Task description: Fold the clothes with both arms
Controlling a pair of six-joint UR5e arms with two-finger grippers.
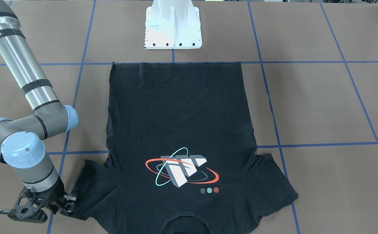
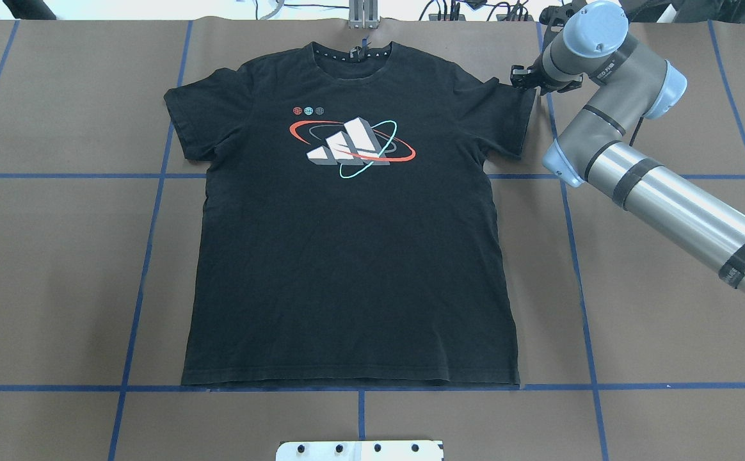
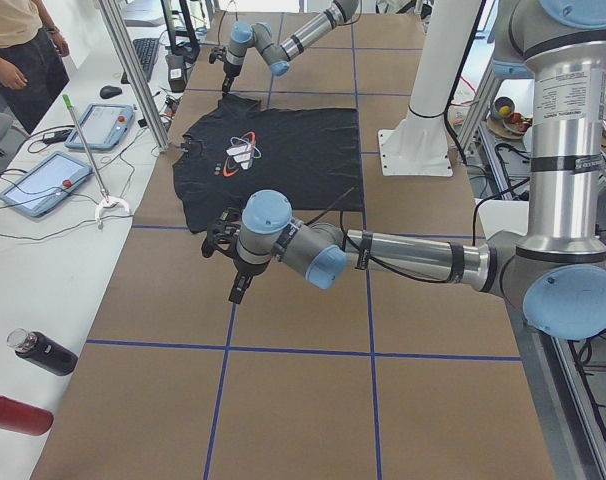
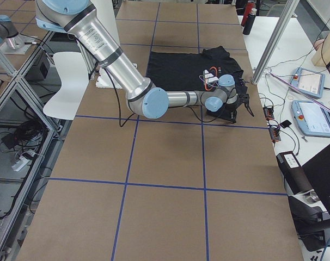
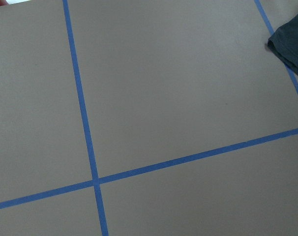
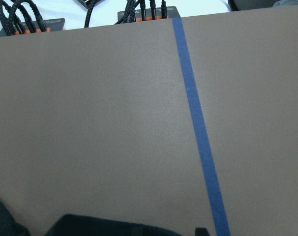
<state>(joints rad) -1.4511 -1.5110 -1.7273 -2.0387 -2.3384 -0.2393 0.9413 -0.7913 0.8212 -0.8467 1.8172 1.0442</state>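
Note:
The black T-shirt (image 1: 176, 123) lies flat and logo-up in the middle of the table (image 2: 59, 256), collar at the far side in the overhead view (image 2: 347, 256). My right gripper (image 2: 521, 78) sits low at the outer edge of the shirt's right sleeve (image 1: 68, 204). Its fingers look apart, with nothing lifted. The right wrist view shows the sleeve's edge (image 6: 104, 227) at the bottom. My left gripper (image 3: 223, 240) hangs above the table beyond the left sleeve. It is open. Its wrist view shows only a shirt corner (image 5: 291, 42).
The white pedestal base (image 1: 172, 29) stands just behind the shirt's hem. Blue tape lines grid the brown table. An operators' desk with tablets (image 3: 43, 180), bottles (image 3: 43, 352) and metal posts (image 3: 133, 70) runs along the collar side.

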